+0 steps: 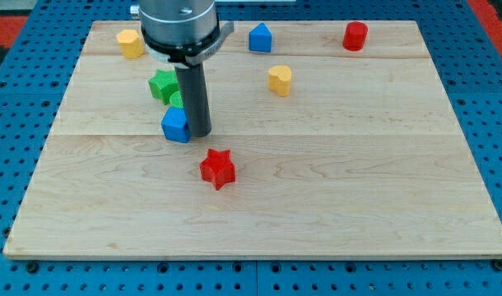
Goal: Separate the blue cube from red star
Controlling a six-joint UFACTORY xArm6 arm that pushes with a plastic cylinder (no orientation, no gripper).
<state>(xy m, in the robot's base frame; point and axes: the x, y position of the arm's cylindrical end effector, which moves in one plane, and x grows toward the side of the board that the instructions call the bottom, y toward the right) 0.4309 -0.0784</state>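
Block tally, 8 total on board [317,197].

Blue: 2. Cube [175,126] at centre-left; house-shaped blue block [260,38] toward 12 o'clock.

Red: 2. Star [217,168] near centre; red cylinder [355,36] at 1 o'clock.

Yellow: 2. One yellow block [130,43] at 11 o'clock, other yellow block [279,80] approx. 12 o'clock of centre (shapes unclear, rounded).

Green: 2. Green star-ish block [162,85] and second green block [176,100], mostly hidden behind rod.

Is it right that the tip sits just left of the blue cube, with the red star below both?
Not quite. The camera view shows my tip against the right side of the blue cube, not its left. The red star does lie below both, apart from them.
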